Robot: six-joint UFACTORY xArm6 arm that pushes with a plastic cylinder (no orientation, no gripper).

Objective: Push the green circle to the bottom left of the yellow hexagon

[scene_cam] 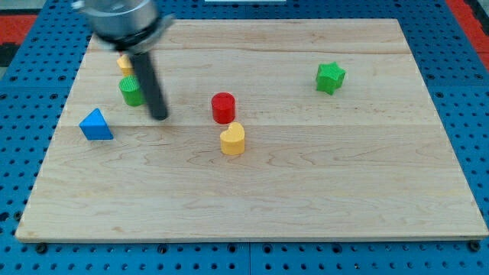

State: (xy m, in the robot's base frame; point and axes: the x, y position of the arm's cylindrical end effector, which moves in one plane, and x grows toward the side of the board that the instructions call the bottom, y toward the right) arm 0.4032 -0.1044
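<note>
Board point(321, 191): pale wood slab on a blue pegboard, flat, so blocks only slide, none stacked.

Rod: dark, blurred, comes down from the view's top left. No claw on this rig, so nothing opens, shuts or holds; it can only shove. My tip point(159, 117) sits on the board just right of and a bit below the green circle point(131, 92). Touching or not: can't tell, the rod covers the circle's right edge.

Blocks, big to small approx:
- blue triangle point(95, 124), near the view's left edge, below-left of the circle.
- red cylinder point(223, 107), mid-board, w/ yellow heart point(232, 140) just below it, nearly touching.
- green star point(330, 77), far right, well apart from the rest.
- green circle: upper left, directly below the yellow hexagon point(124, 64), close to it.
- yellow hexagon: partly hidden by the arm, shape hard to confirm.

Judgement: circle is already under the hexagon but not clearly left of it. The tip on its right side suits a nudge toward the view's left.

Orientation: circle is a round, upright disc, so no heading and no long axis in plan; its axis is vertical. Push direction matters, facing doesn't.
</note>
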